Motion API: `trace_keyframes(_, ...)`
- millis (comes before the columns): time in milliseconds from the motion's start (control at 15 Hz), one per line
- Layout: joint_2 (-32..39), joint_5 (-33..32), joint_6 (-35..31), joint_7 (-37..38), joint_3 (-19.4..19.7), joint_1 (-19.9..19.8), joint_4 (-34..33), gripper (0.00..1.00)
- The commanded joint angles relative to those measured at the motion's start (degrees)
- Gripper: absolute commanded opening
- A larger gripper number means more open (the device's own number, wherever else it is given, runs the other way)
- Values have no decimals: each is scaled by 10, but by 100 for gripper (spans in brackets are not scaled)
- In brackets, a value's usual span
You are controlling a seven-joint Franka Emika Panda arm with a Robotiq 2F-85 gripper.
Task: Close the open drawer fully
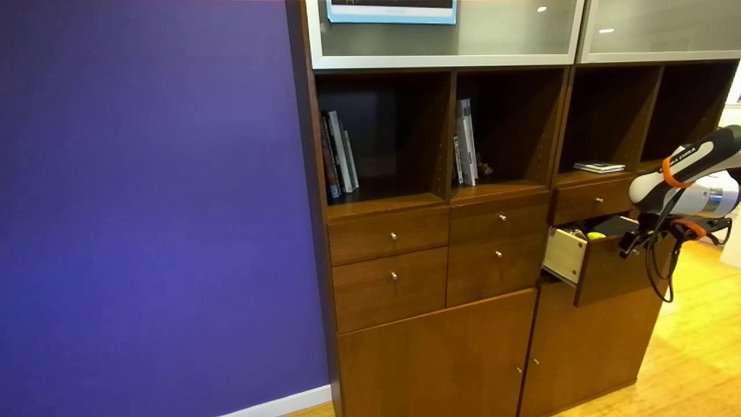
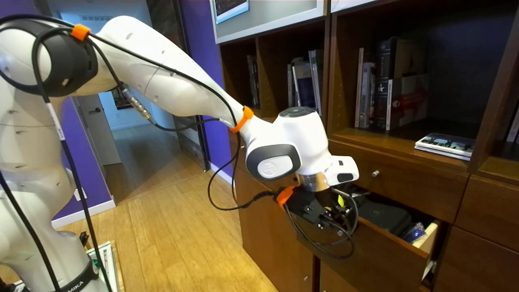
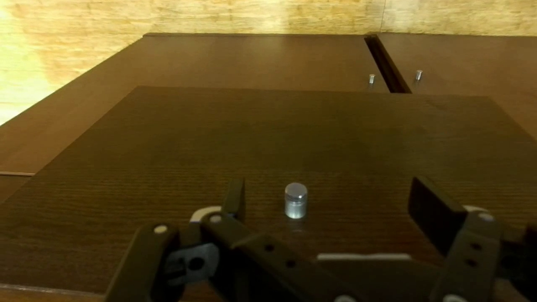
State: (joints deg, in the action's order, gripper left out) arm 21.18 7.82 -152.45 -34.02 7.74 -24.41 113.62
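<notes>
The drawer (image 1: 613,272) is pulled out from the cabinet, its reddish-brown front standing forward and a pale side wall showing in both exterior views. Its front also shows in an exterior view (image 2: 385,259) and fills much of the wrist view (image 3: 268,134). Its small silver knob (image 3: 295,201) lies between my two spread fingers in the wrist view, nearer the left finger and touching neither. My gripper (image 3: 329,197) is open and empty, facing the drawer front. In an exterior view the gripper (image 1: 628,243) is at the drawer front; its fingertips are hard to make out there.
The drawer holds a black case (image 2: 381,217), a yellow-green item (image 1: 595,236) and a blue item (image 2: 414,232). A closed drawer (image 2: 405,182) with a knob is just above. Cabinet doors (image 1: 590,347) are below. Thin books (image 2: 446,145) lie on the shelf above. Cables (image 2: 320,243) hang by the gripper.
</notes>
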Motion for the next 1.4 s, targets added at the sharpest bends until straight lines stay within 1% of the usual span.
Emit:
trace_keyframes(0,10,11,-11,-6,-15,-9,-10,100)
trace_keyframes(267,35,23,-27,-13,-35,-16,-35,100)
trace_keyframes(400,49,41,-40,-24,-52,-29,-48,100)
trace_keyframes(800,101,96,-85,-65,-120,-78,-101,100)
trace_keyframes(1000,125,104,-100,-76,-151,-99,-127,100)
trace_keyframes(1333,159,98,-114,-92,-198,-134,-163,100)
